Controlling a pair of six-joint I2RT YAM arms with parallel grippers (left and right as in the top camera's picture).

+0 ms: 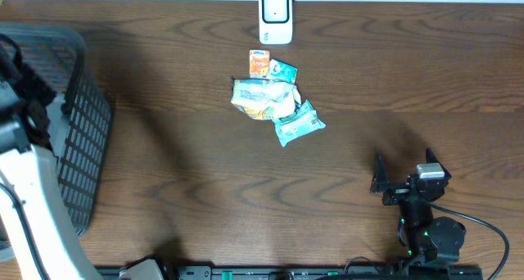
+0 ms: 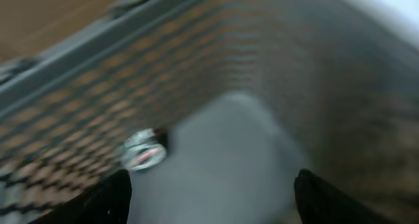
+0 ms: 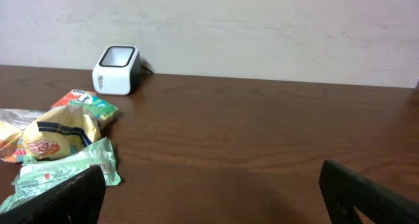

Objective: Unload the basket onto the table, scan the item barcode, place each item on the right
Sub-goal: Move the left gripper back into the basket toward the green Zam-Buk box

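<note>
Overhead, scanner: white scanner (image 1: 275,16) stands at the far edge of the table (image 1: 188,173), near the centre.
Overhead, items: heap of packets (image 1: 274,104) lies just in front of the scanner, not touching it; an orange packet (image 1: 259,63) lies nearest it.
Overhead, basket: dark mesh basket (image 1: 86,141) at the left end; my left arm (image 1: 24,190) reaches over it.
Overhead, right gripper (image 1: 403,172): over bare wood, well apart from the heap.
Left wrist, left gripper (image 2: 213,204): jaws spread, nothing between them, pointing into the basket.
Left wrist, contents: view blurred; a small shiny round thing (image 2: 145,149) sits by the mesh wall, possibly a packet.
Right wrist, jaws: right gripper released wide, empty, low over the table, facing the heap and scanner.
</note>
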